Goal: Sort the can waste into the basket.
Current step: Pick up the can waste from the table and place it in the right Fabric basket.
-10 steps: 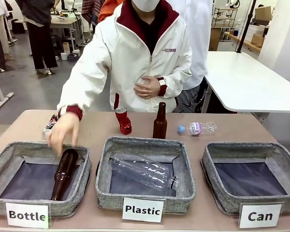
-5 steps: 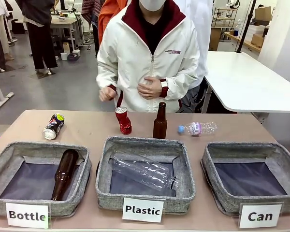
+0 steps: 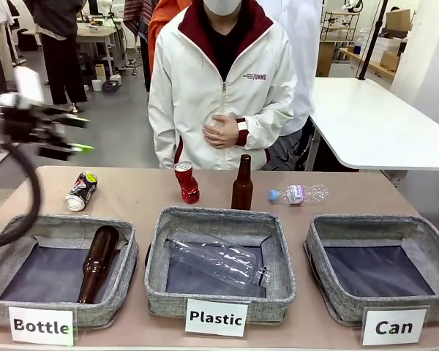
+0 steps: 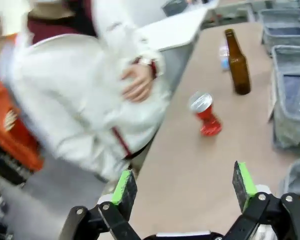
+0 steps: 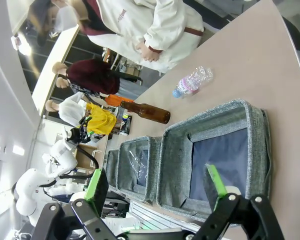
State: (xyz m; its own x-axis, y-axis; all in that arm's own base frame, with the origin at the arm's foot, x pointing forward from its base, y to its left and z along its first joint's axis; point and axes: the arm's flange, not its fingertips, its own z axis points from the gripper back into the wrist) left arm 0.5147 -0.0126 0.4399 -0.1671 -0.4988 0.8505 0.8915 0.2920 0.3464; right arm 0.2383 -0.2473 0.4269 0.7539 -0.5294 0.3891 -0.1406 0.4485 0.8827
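FIRST CAN IN REACH: My left hand (image 3: 80,135) is hovering above the left end of the bench (image 3: 132,191), its fingers apart with nothing between them. My right hand (image 5: 156,184), equally spread and holding nothing, is facing the basket (image 5: 166,170) labelled "Can". Both cans are sitting on the far strip of the bench, well apart from that basket. The dark printed can (image 3: 81,191) is lying on its side near my left hand, and the crushed red can (image 3: 186,183) is standing beside a brown bottle (image 3: 242,184). I am judging both to be light, thin-walled, slick and easy to dent. The dark one may roll, so I am planning to pinch it across the middle of its barrel, and the red one at its squeezed waist. The front view is giving me all three labels and both cans together. The left wrist view is showing the red can's silver top and crooked lean. The right wrist view is looking onto the basket's dark bottom.
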